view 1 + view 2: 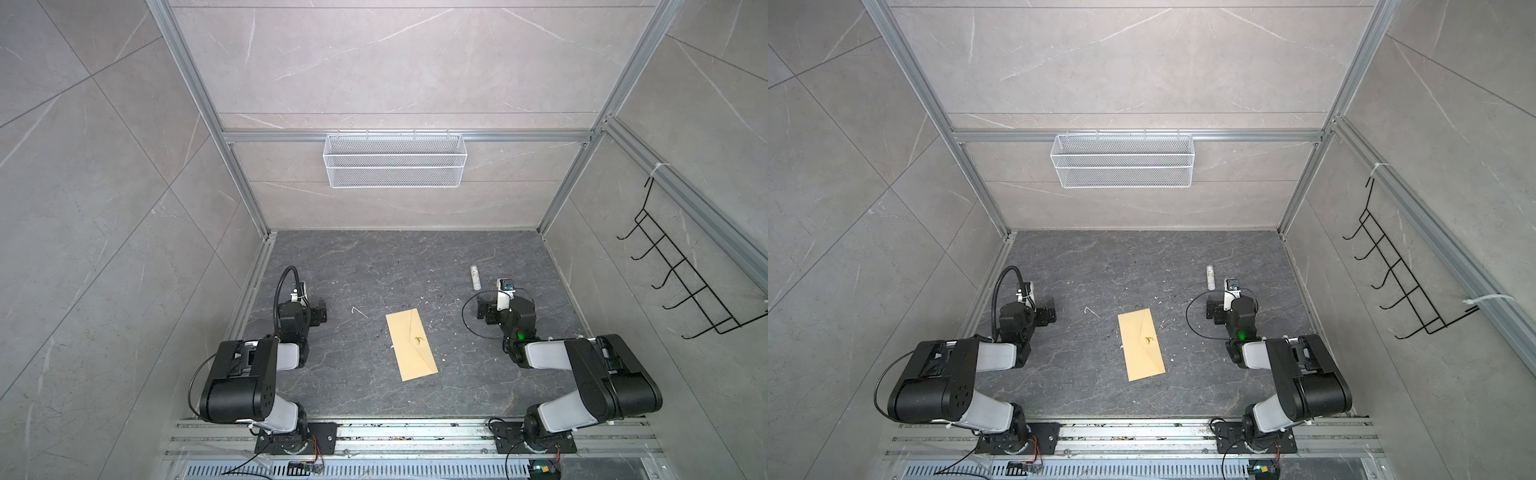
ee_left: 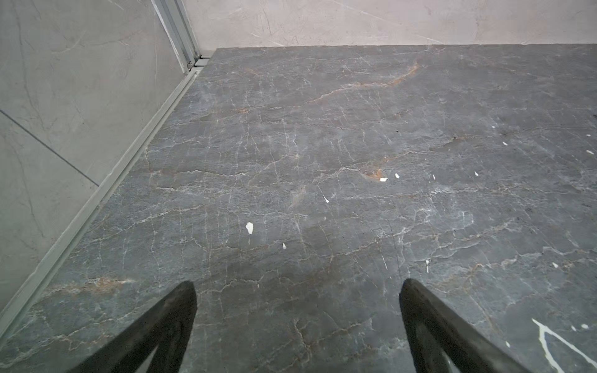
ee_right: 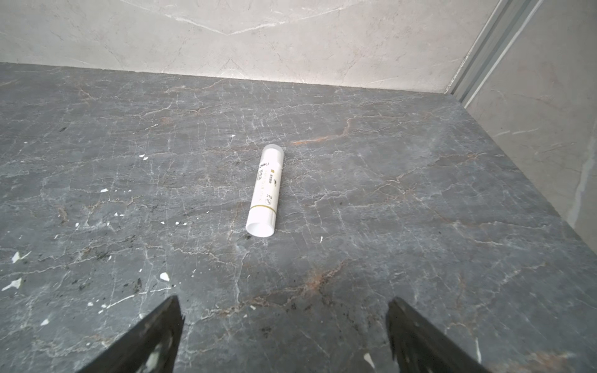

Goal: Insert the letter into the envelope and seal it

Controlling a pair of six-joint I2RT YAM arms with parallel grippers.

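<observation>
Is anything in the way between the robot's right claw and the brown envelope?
Nothing visible. Only bare table lies between the right gripper and the envelope. The glue stick lies beyond the gripper, toward the back wall, away from the envelope.

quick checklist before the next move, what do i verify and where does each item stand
1. Left gripper open, nothing between its jaws: ok.
2. Right gripper open, nothing between its jaws: ok.
3. Envelope lying flat on the table between the arms, apart from both grippers: ok.
4. Envelope flap position: folded down over the body. Whether it is stuck shut: cannot tell.
5. Letter located: cannot tell. No view shows it, so it may be inside the envelope or simply absent.
6. Glue stick within easy approach: ok. It lies on its side just ahead of the right gripper, not touching it.
</observation>
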